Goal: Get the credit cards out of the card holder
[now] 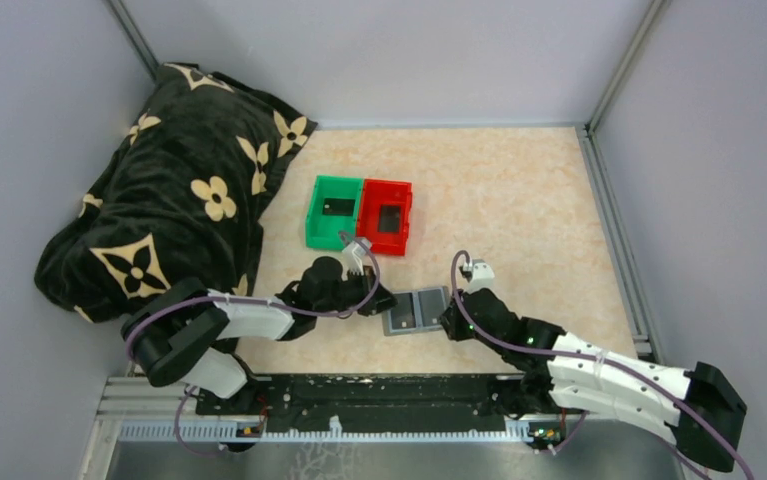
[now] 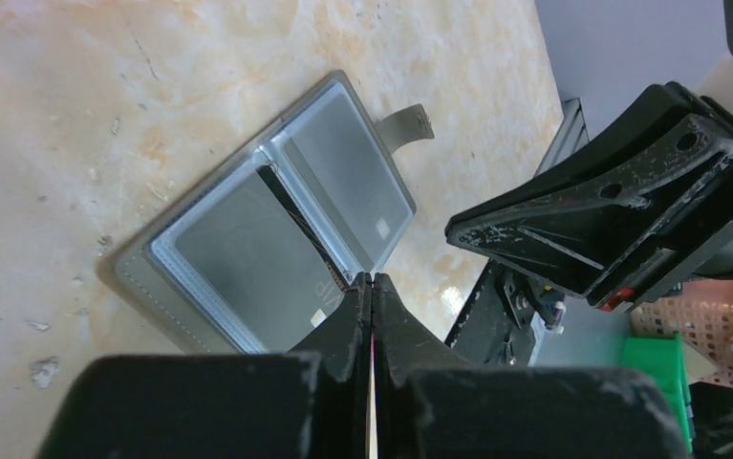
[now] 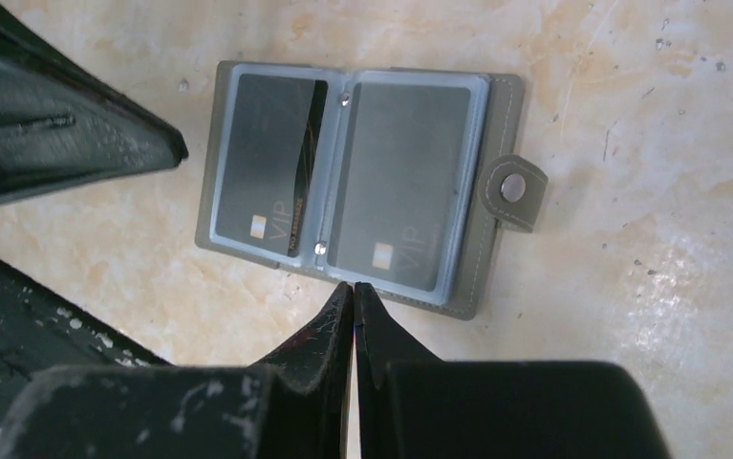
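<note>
The grey card holder (image 1: 416, 310) lies open on the table between my two grippers, snap tab (image 3: 513, 189) out to one side. Each clear sleeve shows a dark credit card: one (image 3: 265, 158) in the panel away from the tab, one (image 3: 405, 177) in the panel beside it. The first card's uncovered edge shows as a black strip by the spine. My left gripper (image 2: 372, 278) is shut and empty, its tips just off the holder's edge. My right gripper (image 3: 353, 285) is shut too, tips at the holder's near edge by the spine.
A green bin (image 1: 334, 212) and a red bin (image 1: 387, 216) stand side by side behind the holder, each with a dark flat rectangle inside. A black flower-patterned blanket (image 1: 169, 200) is heaped at the left. Grey walls enclose the table.
</note>
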`<state>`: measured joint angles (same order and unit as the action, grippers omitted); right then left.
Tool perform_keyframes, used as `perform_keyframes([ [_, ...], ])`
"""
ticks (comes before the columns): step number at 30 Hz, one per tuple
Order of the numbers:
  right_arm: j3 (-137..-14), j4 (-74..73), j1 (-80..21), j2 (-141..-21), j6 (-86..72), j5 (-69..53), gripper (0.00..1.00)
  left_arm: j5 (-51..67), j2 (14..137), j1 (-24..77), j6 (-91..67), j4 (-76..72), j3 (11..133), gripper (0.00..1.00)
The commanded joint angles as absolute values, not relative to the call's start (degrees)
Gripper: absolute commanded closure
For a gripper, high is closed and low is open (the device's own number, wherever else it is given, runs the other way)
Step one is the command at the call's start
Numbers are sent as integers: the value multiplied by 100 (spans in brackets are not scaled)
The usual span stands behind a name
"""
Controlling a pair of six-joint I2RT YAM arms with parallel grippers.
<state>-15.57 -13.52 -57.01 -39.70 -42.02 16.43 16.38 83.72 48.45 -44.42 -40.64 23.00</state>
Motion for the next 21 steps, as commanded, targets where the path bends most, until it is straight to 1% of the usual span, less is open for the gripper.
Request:
perform_keyframes([
  [1, -1836, -721, -5400, -4380, -3879, 1401, 96, 1845, 8693, 4998, -4685, -4618, 2375, 100],
  [3, -1791, -387, -5149, -4528, -3819, 1085, 96, 1859, 8788, 5037, -4738, -4637, 2381, 100],
  [5, -1772, -84, -4931, -4675, -3742, 780, 93, 1844, 8815, 5059, -4776, -4645, 2334, 100],
  [8, -1894, 164, -4888, -4955, -3644, 649, 89, 1724, 8710, 5060, -4736, -4685, 2185, 100],
  [11, -1949, 475, -4865, -5251, -3634, 462, 87, 1633, 8594, 5056, -4648, -4369, 2187, 100],
  [16, -1951, 1093, -4797, -5772, -3775, 142, 87, 1652, 8630, 5058, -4613, -4167, 2183, 100],
  [21, -1969, 1341, -4786, -6007, -3804, 76, 86, 1543, 8682, 5050, -4710, -4227, 2013, 100],
])
